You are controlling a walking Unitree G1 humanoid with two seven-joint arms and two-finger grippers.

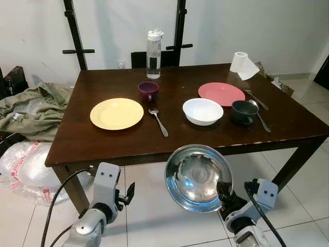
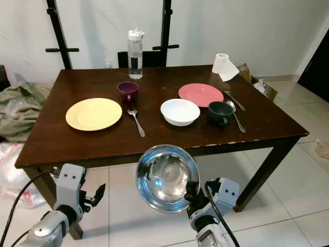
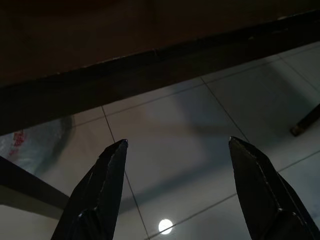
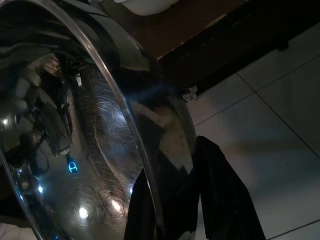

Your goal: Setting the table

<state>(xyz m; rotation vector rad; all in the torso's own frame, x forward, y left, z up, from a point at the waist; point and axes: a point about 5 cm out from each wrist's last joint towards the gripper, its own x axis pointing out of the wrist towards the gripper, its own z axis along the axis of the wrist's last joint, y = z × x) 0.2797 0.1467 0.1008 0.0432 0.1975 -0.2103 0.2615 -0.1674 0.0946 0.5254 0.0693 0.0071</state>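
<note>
The robot stood just short of the counter (image 1: 103, 146), and the step in hand looked like bringing one more dish to a table already partly laid. On the left, the left gripper (image 3: 175, 150) hung low below the counter's near edge, its fingers (image 3: 102, 190) spread wide and holding nothing, with only floor tiles between them. On the counter, from left to right, lay a yellow plate (image 1: 116, 113), a purple cup (image 1: 148, 90), a spoon (image 1: 158, 121), a white bowl (image 1: 202, 110), a pink plate (image 1: 221, 93) and a dark mug (image 1: 243, 112) beside more cutlery. On the right, the right gripper (image 1: 225, 198) was clamped on the rim of a steel bowl (image 1: 198, 177), which it held tilted, hollow side toward the camera, in front of and below the counter's edge. The next move probably called for lifting the steel bowl above the edge, levelling it, and setting it on a bare patch, perhaps by the yellow plate, without knocking the spoon.
</note>
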